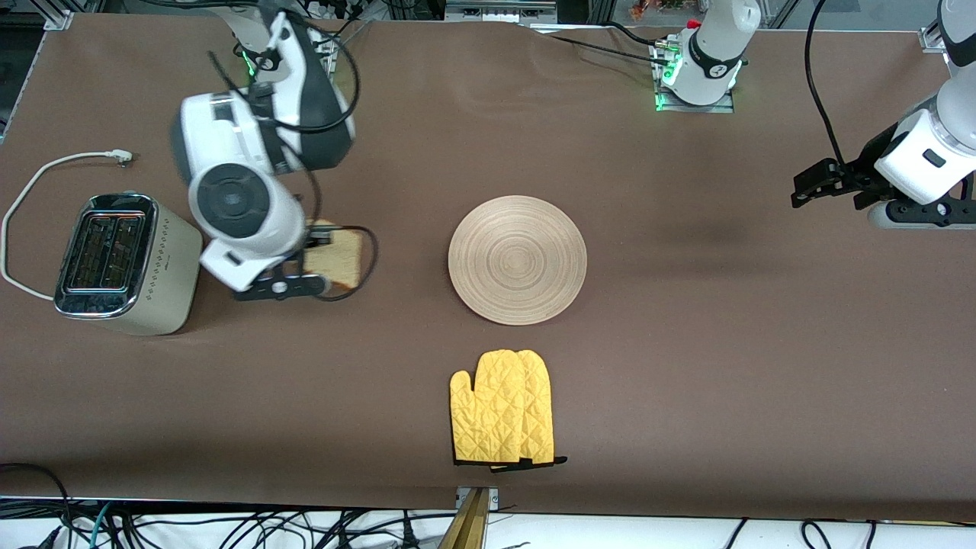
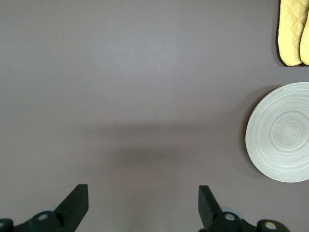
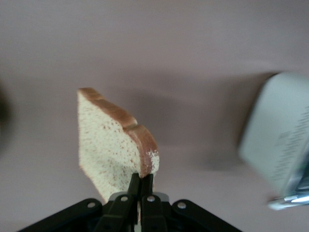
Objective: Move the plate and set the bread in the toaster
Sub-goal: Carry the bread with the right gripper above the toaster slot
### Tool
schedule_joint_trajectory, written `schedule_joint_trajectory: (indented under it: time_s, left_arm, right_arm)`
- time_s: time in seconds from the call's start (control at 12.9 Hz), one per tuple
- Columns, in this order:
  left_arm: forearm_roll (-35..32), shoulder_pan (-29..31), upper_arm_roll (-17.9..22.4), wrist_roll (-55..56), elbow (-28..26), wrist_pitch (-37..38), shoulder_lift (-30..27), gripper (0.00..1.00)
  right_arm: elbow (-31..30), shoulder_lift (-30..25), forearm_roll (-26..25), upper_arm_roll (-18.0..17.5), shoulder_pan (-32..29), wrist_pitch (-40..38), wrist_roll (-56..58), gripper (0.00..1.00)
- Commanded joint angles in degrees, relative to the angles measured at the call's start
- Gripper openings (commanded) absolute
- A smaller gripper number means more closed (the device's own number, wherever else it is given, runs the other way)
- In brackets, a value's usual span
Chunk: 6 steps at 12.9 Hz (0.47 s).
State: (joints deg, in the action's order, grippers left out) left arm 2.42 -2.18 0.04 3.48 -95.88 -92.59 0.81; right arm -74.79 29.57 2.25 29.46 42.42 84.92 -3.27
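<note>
- Front view, nearest edge of the tabletop (image 1: 686,396) first: a yellow oven mitt (image 1: 502,408) lies flat near the middle of that edge, cuff toward the edge.
- Plate (image 1: 518,259): flat on the tabletop at mid-table, just farther from the front camera than the mitt, apart from it; nothing on it. The left wrist view shows it too (image 2: 282,133), with the mitt (image 2: 293,31) beside it.
- Toaster (image 1: 126,263): stands near the table edge at the right arm's end, chrome top and both slots showing; its white cord (image 1: 30,198) loops toward the corner.
- Right gripper (image 1: 319,259): up in the air just beside the toaster, fingers clamped tight on the bread (image 1: 335,255). Right wrist view: fingertips (image 3: 141,186) pinch the crust edge of the slice (image 3: 108,140), which stands on edge; the toaster (image 3: 280,135) is blurred at one side.
- Left gripper (image 1: 812,187): waits over bare tabletop near the left arm's end, fingers (image 2: 75,203) spread wide, holding nothing.
</note>
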Motion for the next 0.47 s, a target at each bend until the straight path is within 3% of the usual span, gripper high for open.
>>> schedule_joint_trajectory:
  time_s: [0.0,0.39]
  left_arm:
    - [-1.1,-0.5,0.2,0.6,0.5,1.1,-0.3,1.00]
    - [-1.1,-0.5,0.2,0.6,0.5,1.2,-0.3,1.00]
  right_arm:
    - [1.8,-0.1,-6.0,2.3,-0.1,-1.3,10.3,0.00]
    - [-2.4,-4.2,-25.1,-1.2,-10.1,-1.1,25.2,0.00]
